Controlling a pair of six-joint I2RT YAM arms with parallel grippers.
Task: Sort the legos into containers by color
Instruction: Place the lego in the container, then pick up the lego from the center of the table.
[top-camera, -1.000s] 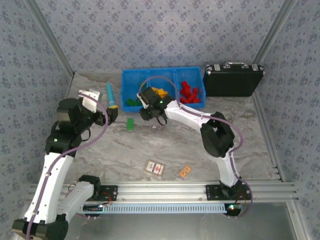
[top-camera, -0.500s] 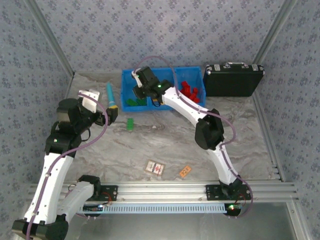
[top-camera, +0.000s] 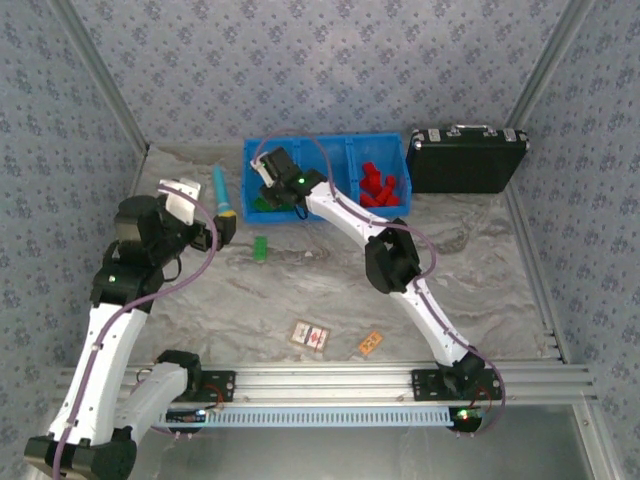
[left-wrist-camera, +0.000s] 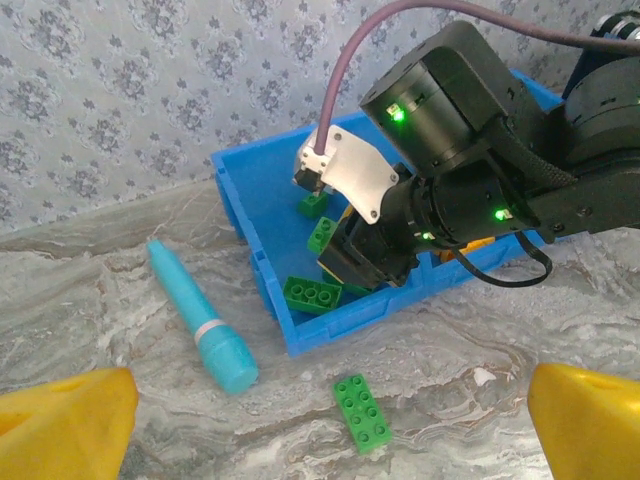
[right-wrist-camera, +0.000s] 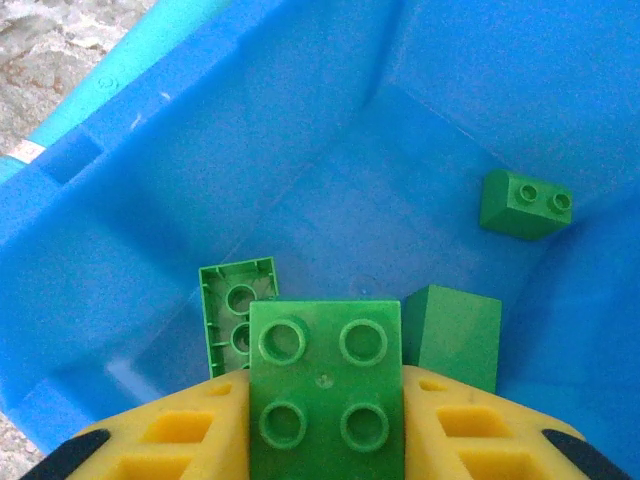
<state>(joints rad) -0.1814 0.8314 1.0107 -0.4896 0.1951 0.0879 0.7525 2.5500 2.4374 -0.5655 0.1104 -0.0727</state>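
Note:
My right gripper (right-wrist-camera: 325, 425) is shut on a green four-stud brick (right-wrist-camera: 325, 385) and hangs over the left compartment of the blue tray (top-camera: 300, 146). Three green bricks (right-wrist-camera: 525, 205) lie below it on the compartment floor. In the top view the right gripper (top-camera: 272, 190) is over that same compartment; red bricks (top-camera: 375, 186) fill the right compartment. One green eight-stud brick (left-wrist-camera: 363, 411) lies on the table in front of the tray, also seen as the green brick (top-camera: 260, 248). My left gripper (left-wrist-camera: 330, 425) is open above that brick, its yellow fingers (left-wrist-camera: 65, 420) wide apart.
A teal tube (top-camera: 222, 195) lies left of the tray, close to the left gripper. A black briefcase (top-camera: 466, 158) stands at the back right. Two flat cards (top-camera: 309, 335) lie near the front rail. Metal frame posts run along both sides.
My right arm has swung left along the tray, carrying the green brick from in front of the middle compartment to above the left one. The left arm has stayed still.

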